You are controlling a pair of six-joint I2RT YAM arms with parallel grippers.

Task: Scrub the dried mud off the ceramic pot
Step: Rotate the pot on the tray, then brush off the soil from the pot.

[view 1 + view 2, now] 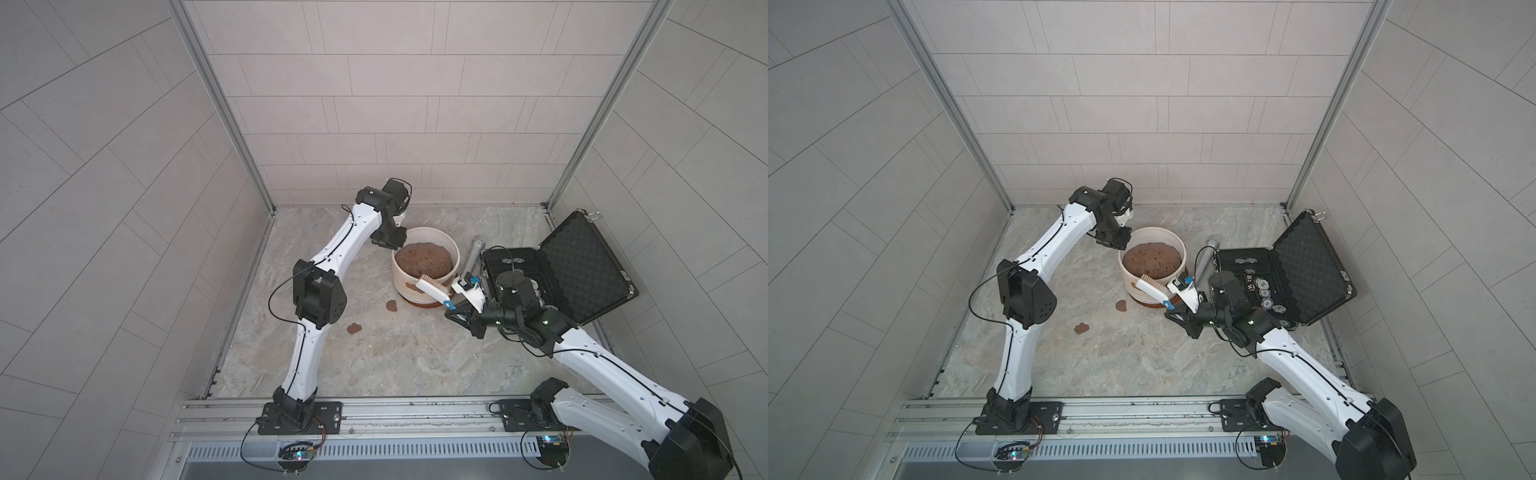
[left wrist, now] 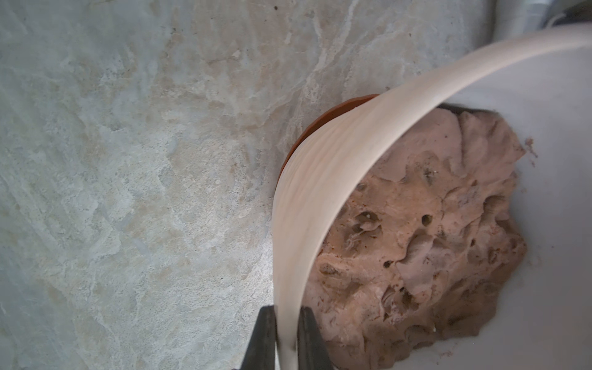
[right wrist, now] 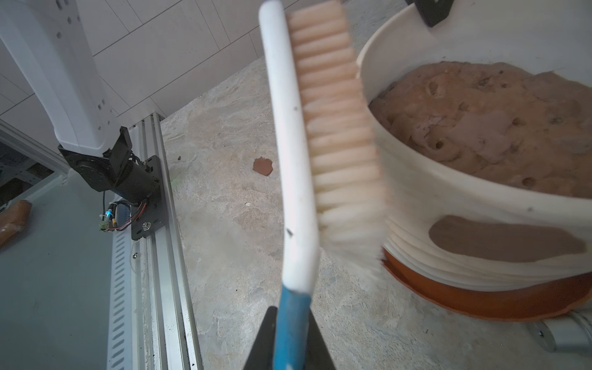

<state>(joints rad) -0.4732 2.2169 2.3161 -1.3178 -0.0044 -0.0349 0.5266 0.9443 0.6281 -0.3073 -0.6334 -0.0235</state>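
The ceramic pot (image 1: 402, 277) (image 1: 1128, 279) is cream-white, stands on a reddish-brown saucer (image 3: 499, 301) and holds a lumpy brown mound (image 1: 424, 259). My left gripper (image 2: 288, 311) (image 1: 388, 242) is shut on the pot's rim (image 2: 323, 179) at its far left side, one finger outside and one inside. My right gripper (image 3: 291, 312) (image 1: 455, 308) is shut on the blue handle of a white scrub brush (image 3: 293, 144) (image 1: 432, 287). The brush's bristles lie against the pot's near outer wall. One patch of dried mud (image 3: 506, 238) (image 1: 411, 286) sticks to that wall beside the bristles. Two more patches (image 1: 391, 306) (image 1: 354, 328) lie on the floor.
An open black foam-lined case (image 1: 582, 266) with poker chips lies right of the pot. A grey metal cylinder (image 1: 473, 257) lies between pot and case. An aluminium rail (image 1: 395, 415) runs along the front, and tiled walls close in the other three sides of the stone floor (image 1: 374, 365).
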